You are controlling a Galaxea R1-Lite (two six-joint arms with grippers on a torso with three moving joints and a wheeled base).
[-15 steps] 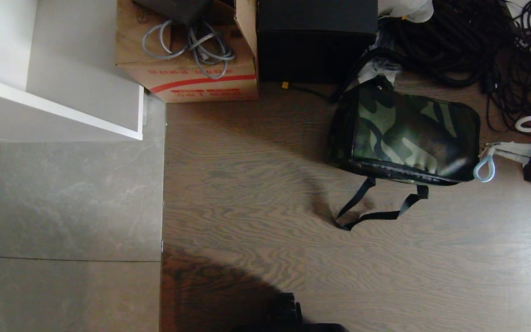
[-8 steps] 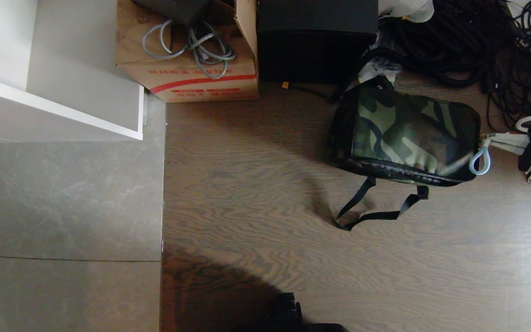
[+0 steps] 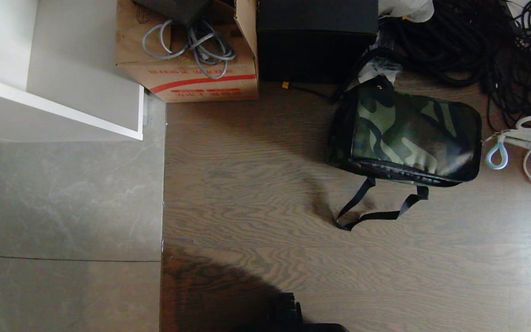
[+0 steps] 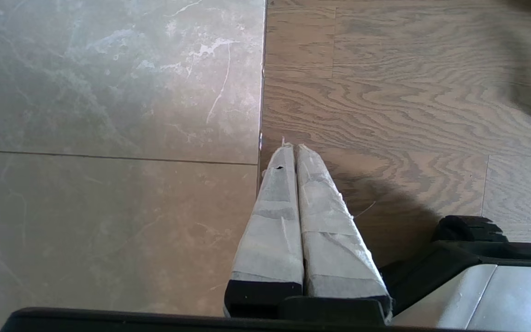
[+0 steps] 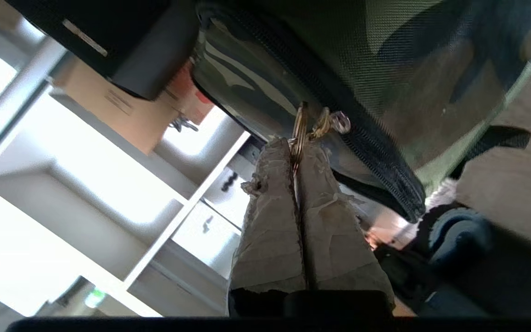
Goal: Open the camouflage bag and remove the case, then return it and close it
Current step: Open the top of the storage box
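Note:
The camouflage bag (image 3: 408,136) lies on the wooden floor at the right, its black zipper edge (image 5: 353,133) running shut along the side. My right gripper (image 3: 493,137) sits just off the bag's right end. Seen close, that right gripper (image 5: 297,144) is shut on a metal ring (image 5: 298,127) linked to the zipper pull. A pale blue loop (image 3: 497,155) dangles under its fingertips. The case is in plain view. My left gripper (image 4: 293,146) hangs parked and shut with nothing in it, over the seam between tile and wood.
A black strap (image 3: 376,212) trails from the bag toward me. Behind it stand a tall black box (image 3: 316,41) and a cardboard box (image 3: 187,74) with grey cables. Black cables (image 3: 477,41) pile up at the back right; a white shelf (image 3: 58,92) stands at the left.
My right gripper has shifted a little to the right, away from the bag's end, and its wrist has rolled; the blue loop swung with it. The bag has barely moved.

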